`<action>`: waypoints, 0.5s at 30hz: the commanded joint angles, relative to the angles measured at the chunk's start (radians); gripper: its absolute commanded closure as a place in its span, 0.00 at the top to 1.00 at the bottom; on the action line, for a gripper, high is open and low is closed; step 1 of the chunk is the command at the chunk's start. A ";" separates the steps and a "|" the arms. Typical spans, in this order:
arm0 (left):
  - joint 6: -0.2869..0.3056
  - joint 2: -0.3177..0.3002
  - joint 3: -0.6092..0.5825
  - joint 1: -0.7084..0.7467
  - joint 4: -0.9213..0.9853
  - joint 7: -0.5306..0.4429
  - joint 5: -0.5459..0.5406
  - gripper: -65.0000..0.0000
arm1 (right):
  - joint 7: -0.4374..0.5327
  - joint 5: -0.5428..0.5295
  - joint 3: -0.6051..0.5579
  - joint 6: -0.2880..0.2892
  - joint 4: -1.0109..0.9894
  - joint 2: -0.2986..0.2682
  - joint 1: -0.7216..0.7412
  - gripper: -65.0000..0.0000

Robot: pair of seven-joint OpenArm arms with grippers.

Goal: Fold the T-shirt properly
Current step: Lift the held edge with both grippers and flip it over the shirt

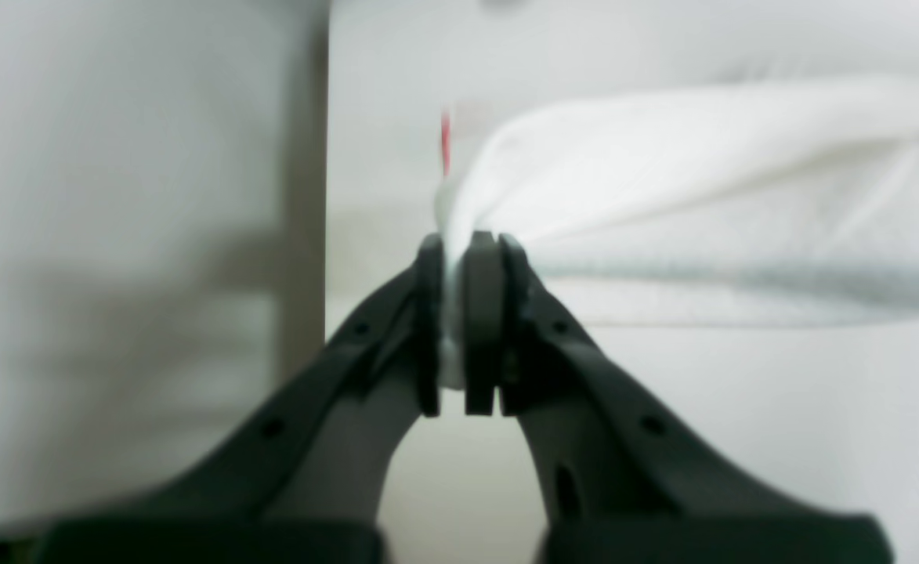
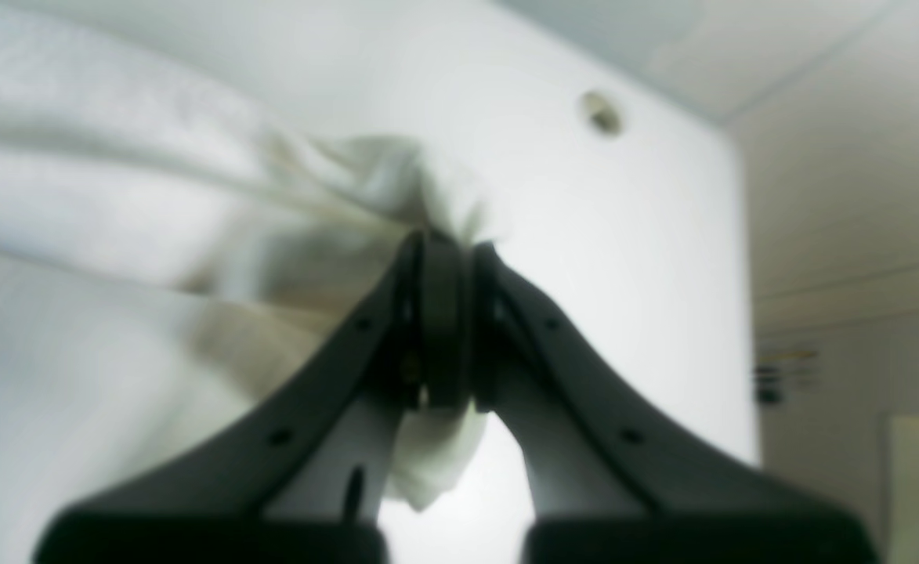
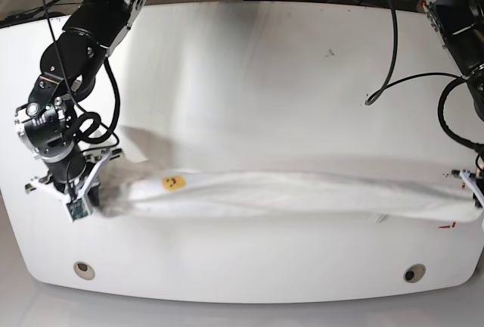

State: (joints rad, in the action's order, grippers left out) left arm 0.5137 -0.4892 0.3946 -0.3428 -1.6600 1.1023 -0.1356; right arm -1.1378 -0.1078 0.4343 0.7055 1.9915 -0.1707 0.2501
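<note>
The white cotton T-shirt (image 3: 302,194), with a small orange-yellow bear face (image 3: 174,182) near one end, is stretched into a long, narrow band across the front part of the white table (image 3: 257,70). The left gripper (image 1: 463,258) is clamped on a bunch of the fabric at one end. The right gripper (image 2: 443,251) is clamped on the fabric at the opposite end.

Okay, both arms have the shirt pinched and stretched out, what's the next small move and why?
Probably carry both ends together toward the table's far side and lay the cloth down flat. The left gripper and right gripper are each shut on an end of the T-shirt, which is stretched into a narrow bunched band across the table, so it needs spreading before folding.
</note>
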 commanded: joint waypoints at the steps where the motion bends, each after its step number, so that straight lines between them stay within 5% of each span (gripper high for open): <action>1: 0.003 -0.026 0.025 0.043 -0.018 -0.020 0.007 0.01 | 0.022 -0.002 0.034 -0.007 0.022 0.010 -0.034 0.00; 6: 0.087 -0.024 0.071 0.192 -0.016 -0.021 0.014 0.01 | 0.023 0.000 0.079 -0.007 0.019 0.072 -0.148 0.00; 15: 0.105 -0.024 0.145 0.420 -0.045 -0.024 0.009 0.01 | 0.018 0.000 0.128 -0.007 0.022 0.124 -0.317 0.00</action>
State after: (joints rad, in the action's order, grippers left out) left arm 0.6212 -0.4877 0.5240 0.0578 -1.6848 1.0904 -0.1287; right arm -1.1343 -0.1120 0.5499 0.7052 1.9942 -0.0364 -0.0490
